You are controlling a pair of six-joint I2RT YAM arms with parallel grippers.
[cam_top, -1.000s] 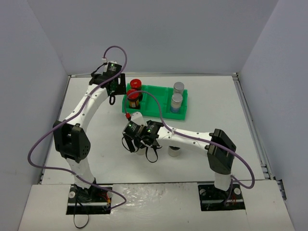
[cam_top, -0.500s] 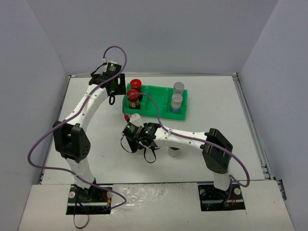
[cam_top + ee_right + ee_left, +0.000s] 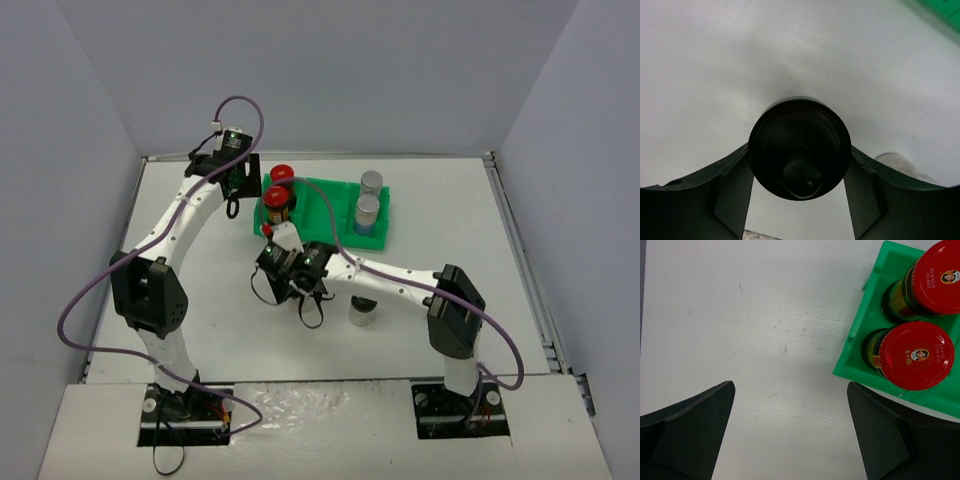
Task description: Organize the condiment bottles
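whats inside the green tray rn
In the green tray, two red-capped jars stand in the left compartment, two silver-capped jars in the right. No jar shows in the middle; a purple cable crosses it, hiding a strip.

One black-capped jar (image 3: pixel 800 150) stands clasped in the right gripper (image 3: pixel 799 172), with the second black-capped jar (image 3: pixel 362 312) near it. Two red-capped jars (image 3: pixel 916 355) stand upright just right of the left gripper (image 3: pixel 790 405). Two silver-capped jars (image 3: pixel 367 207) stand farther right.

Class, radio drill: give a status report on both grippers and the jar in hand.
Left gripper open, nothing held, beside green tray. Right gripper shut on black-capped jar. Other black-capped jar stands on table. Nothing seen blocking.
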